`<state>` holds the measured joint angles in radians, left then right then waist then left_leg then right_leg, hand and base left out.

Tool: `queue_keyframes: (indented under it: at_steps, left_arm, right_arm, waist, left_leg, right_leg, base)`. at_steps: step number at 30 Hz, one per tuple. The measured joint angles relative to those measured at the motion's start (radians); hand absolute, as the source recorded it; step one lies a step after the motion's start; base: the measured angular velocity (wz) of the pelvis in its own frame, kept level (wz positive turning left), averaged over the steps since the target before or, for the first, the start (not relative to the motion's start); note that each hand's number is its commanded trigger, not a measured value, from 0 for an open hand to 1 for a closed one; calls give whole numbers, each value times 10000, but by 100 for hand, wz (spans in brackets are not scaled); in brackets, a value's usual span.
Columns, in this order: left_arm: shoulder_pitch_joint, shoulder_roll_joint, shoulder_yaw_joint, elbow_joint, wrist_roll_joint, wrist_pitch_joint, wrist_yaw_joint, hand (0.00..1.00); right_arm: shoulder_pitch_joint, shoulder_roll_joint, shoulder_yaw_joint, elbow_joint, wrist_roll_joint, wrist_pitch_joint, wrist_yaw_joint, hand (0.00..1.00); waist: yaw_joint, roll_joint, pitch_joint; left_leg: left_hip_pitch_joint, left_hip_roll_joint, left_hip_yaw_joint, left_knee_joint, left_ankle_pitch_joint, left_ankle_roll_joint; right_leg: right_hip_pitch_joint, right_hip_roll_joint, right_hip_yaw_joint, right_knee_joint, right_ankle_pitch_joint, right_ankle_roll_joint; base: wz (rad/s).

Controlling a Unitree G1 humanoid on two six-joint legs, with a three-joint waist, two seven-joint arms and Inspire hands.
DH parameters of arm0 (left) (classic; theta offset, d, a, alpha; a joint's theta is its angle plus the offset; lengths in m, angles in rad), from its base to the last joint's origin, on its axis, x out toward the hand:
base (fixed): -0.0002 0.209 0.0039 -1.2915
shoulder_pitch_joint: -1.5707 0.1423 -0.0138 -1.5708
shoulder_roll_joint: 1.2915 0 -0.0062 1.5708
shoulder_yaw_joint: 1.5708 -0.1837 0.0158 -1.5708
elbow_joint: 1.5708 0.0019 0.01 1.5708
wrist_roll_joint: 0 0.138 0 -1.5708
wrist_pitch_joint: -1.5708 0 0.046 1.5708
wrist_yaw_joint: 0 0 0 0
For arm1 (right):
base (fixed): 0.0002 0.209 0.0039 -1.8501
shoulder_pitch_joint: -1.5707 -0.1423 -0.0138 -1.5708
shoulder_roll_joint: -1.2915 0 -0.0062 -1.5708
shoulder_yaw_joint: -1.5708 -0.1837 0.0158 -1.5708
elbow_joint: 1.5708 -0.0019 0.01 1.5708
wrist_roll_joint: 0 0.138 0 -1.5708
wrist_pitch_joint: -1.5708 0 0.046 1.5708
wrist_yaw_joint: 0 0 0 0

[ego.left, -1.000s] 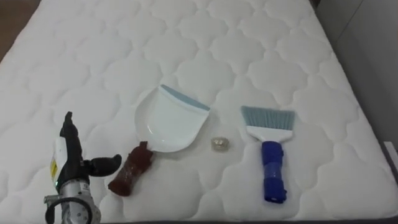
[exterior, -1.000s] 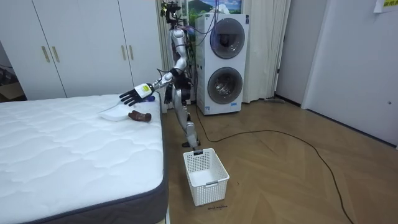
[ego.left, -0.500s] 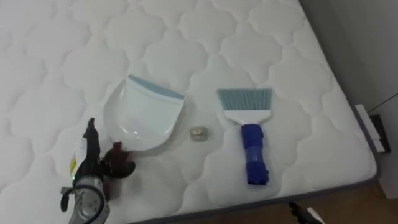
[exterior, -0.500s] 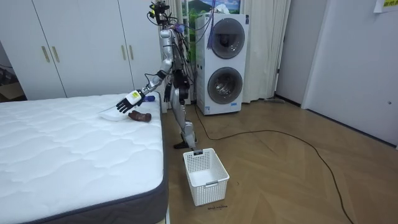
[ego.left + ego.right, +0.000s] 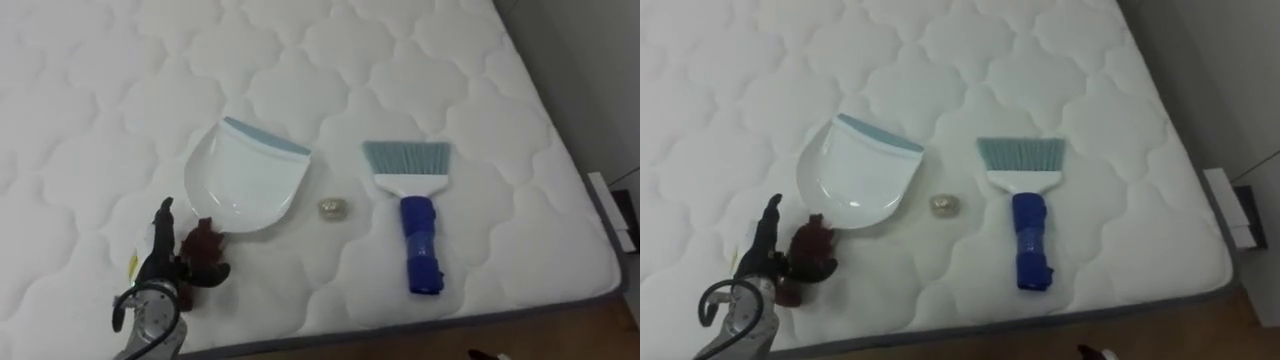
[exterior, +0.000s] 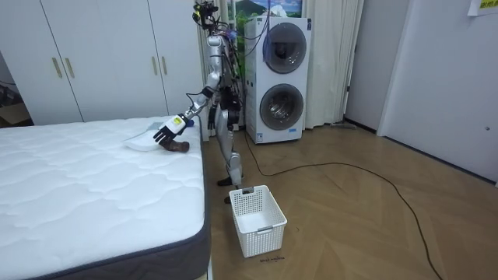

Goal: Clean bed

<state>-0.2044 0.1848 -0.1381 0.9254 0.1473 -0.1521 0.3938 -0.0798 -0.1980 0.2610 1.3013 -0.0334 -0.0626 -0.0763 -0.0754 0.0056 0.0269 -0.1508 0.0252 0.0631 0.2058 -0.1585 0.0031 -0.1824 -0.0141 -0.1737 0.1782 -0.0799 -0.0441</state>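
Bed (image 5: 400, 60) first: you have a white quilted mattress spread ahead of your left hand (image 5: 160, 265) and running well to its right. The hand rests at the near edge, its fingers straight and pointing away from you, its thumb stuck out against the dark red handle (image 5: 203, 248) without curling round it. Just beyond the hand, that handle joins the white dustpan (image 5: 245, 180), which lies flat with its blue-edged lip turned away. To the hand's right, just past the pan, sits a small crumpled scrap (image 5: 333, 207). Farther right lies the blue-handled brush (image 5: 418, 215), bristles pointing away, apart from both.

In the room view you stand at the bed's corner, leaning to it with that arm stretched out. Below and to the right of the hand, a white basket (image 6: 257, 220) stands on the wooden floor (image 6: 350, 218). Behind you are two stacked washing machines (image 6: 282, 78), and white wardrobe doors (image 6: 101, 58) line the wall past the bed.
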Motion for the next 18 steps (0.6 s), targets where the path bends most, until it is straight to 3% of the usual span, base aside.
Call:
queue_keyframes:
  at_steps: [3,18]
  left_arm:
    - [-248,1,-4,309,5,-32,199,0]
    - [-360,22,-18,312,11,-29,774,0]
  right_arm:
    - [-148,0,12,109,65,-6,5,0]
    - [-328,-36,39,237,378,1,241,0]
  waist:
    - [-17,37,-3]
    - [14,30,-2]
  left_leg:
    - [-188,-7,6,4,1,0]
    - [-576,-13,124,300,34,11]
  right_leg:
    - [-241,-31,-108,159,-7,-36]
    - [-647,-66,78,450,-83,-39]
  base:
    - [-1]
    - [-1]
